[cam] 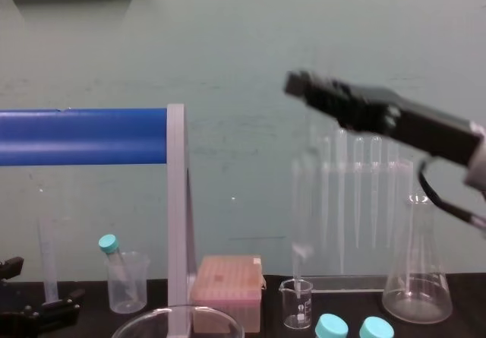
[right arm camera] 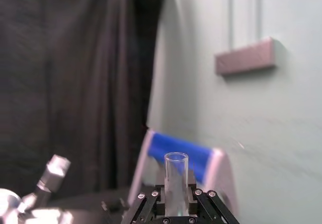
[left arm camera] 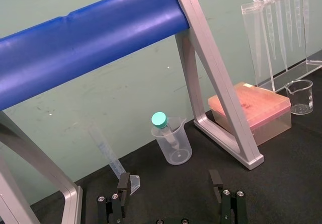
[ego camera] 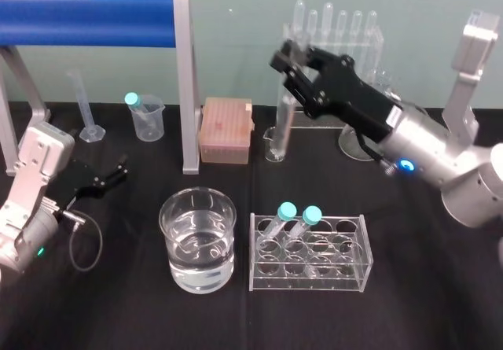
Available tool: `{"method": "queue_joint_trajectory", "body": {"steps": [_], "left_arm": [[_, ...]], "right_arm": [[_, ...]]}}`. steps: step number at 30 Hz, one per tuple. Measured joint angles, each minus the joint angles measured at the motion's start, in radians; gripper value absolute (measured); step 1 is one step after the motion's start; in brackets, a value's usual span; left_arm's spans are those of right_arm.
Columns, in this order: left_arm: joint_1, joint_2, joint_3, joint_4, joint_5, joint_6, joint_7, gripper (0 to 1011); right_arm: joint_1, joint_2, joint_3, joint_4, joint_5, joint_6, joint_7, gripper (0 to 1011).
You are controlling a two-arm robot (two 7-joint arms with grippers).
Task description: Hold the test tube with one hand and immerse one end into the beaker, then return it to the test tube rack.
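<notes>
My right gripper [ego camera: 292,75] is clamped on the test tube [ego camera: 281,126] just below its rim. It looks like light, slick, brittle glass, so I squeeze gently. My left gripper [ego camera: 118,171] sits parked, jaws spread.

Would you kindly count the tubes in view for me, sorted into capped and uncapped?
Teal-capped tubes: 3, two in the rack and one in the small plastic beaker
Uncapped test tube: 1, held by the right gripper
Total: 4

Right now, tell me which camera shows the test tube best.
Head view: the test tube hangs full-length from the right gripper. The right wrist view shows its rim end; the chest view shows it faintly. Left gripper sits parked.
</notes>
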Motion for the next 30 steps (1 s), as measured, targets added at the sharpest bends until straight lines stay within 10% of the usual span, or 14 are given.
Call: {"method": "queue_joint_trajectory", "body": {"steps": [16, 30], "left_arm": [[0.0, 0.0, 0.0, 0.0, 0.0, 0.0, 0.0, 1000], [0.0, 0.0, 0.0, 0.0, 0.0, 0.0, 0.0, 1000]], "right_arm": [[0.13, -0.082, -0.131, 0.021, 0.104, 0.039, 0.215, 224], [0.124, -0.069, -0.207, 0.056, 0.125, 0.08, 0.233, 224]]}}
